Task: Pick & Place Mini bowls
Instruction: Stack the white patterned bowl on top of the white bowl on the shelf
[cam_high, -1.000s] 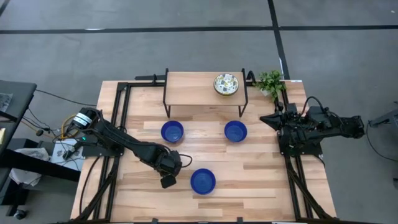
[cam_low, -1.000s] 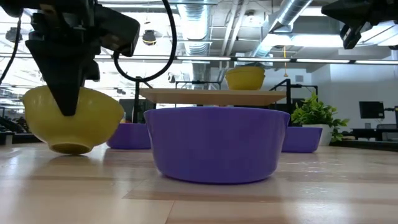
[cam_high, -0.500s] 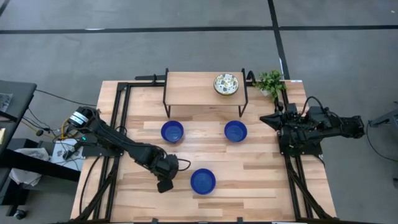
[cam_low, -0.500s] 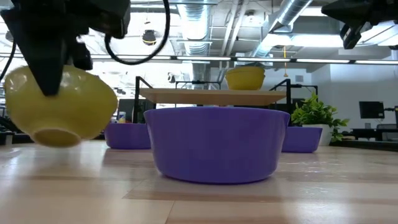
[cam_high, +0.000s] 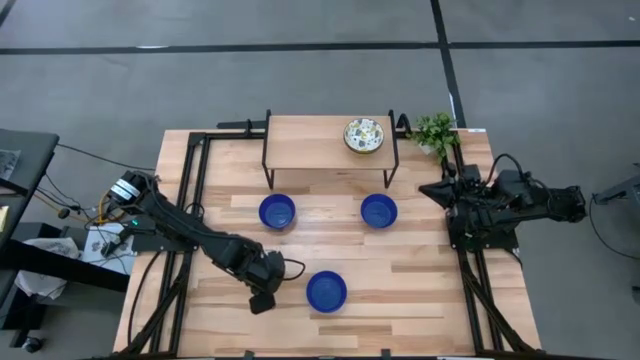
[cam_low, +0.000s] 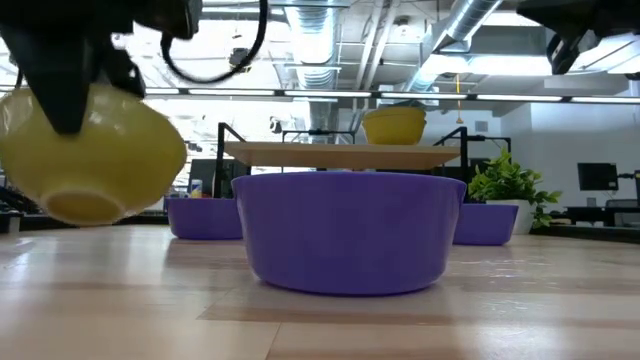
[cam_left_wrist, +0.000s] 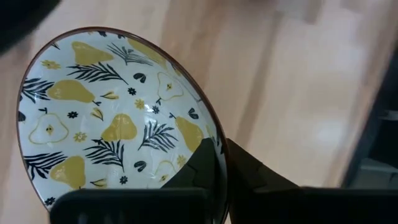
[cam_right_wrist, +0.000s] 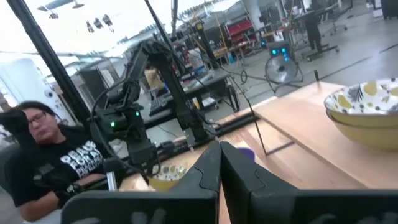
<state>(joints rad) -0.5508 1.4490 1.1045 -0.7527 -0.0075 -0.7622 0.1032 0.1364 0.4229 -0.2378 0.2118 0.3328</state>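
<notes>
Left dark two-finger gripper (cam_high: 262, 300) is stretched out low over the table's front-left, fingers clamped tight on a yellow pear-patterned bowl's (cam_left_wrist: 118, 118) rim. Right dark gripper (cam_high: 432, 192) sits closed, folded back at the right edge.

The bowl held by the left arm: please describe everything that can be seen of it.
The patterned bowl is small and round, glossy like glazed ceramic. Its pale inside carries yellow pears, dark leaves and small flowers, with a thin dark rim; its outside is plain yellow with a small foot ring. The left tool is shut on its rim, one finger inside and one outside. The bowl hangs tilted above the wooden table, near its front left part, touching nothing else.
</notes>
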